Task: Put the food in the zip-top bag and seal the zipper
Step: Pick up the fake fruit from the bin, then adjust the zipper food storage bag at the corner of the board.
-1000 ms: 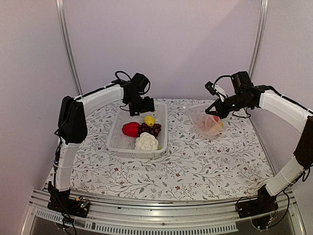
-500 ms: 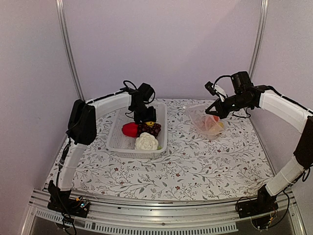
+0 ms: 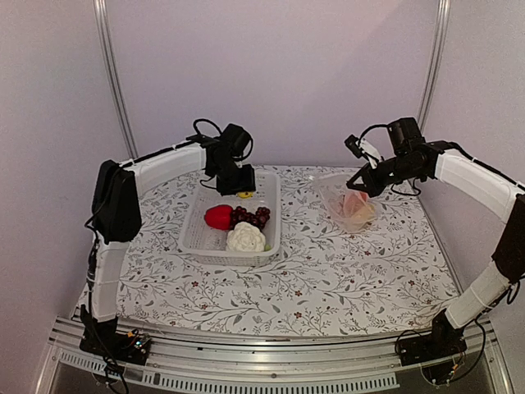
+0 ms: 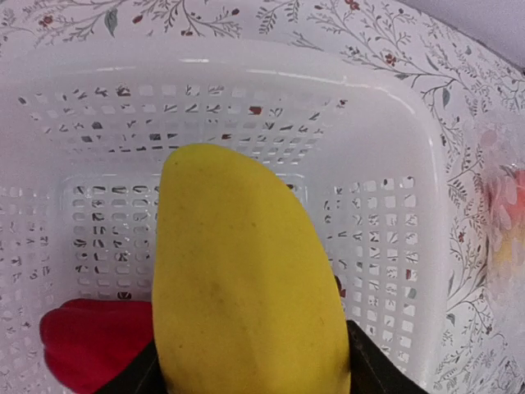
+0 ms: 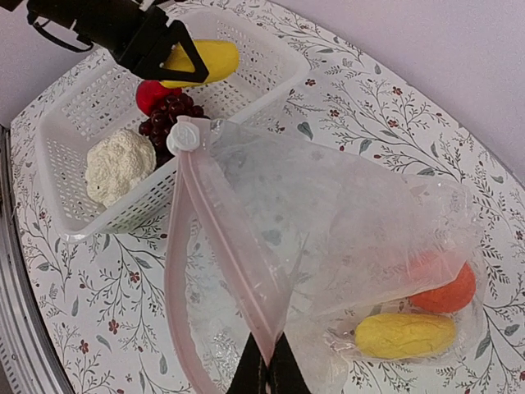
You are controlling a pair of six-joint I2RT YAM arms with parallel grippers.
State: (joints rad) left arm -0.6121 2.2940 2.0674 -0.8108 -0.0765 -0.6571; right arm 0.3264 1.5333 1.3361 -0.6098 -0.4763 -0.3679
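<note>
Nearest you, the flowered worktop [image 3: 328,287] ran bare from the arm bases up to the white slotted basket [image 3: 230,256] on the left side. At the basket's near end sat the cauliflower [image 3: 246,238], and just behind it the red fruit [image 3: 218,217] and the dark grapes [image 3: 251,217] lay side by side, touching. Over the basket's far end, your left end effector [image 5: 184,59] was clamped on the yellow fruit [image 4: 246,279]: the wrist view showed a finger pressed against each flank of it and the fruit filling the frame above the basket floor, with the red fruit off to the lower left. Whether the yellow fruit had cleared the basket rim, you could not tell from these views. Across on the right and well apart from the basket, the zip-top bag [image 5: 353,205] hung with its mouth lifted and its bottom resting on the worktop. Your right end effector [image 5: 267,369] was pinched fully closed on the bag's mouth edge, right on the pinkish zipper [image 5: 225,246], which ran from the fingertips up to a white slider [image 5: 182,135] at the far end of the strip. The mouth gaped open. Down in the bag's bottom lay the yellow corn [image 5: 406,335] and, just beyond it, an orange piece [image 5: 449,289], close together.
</note>
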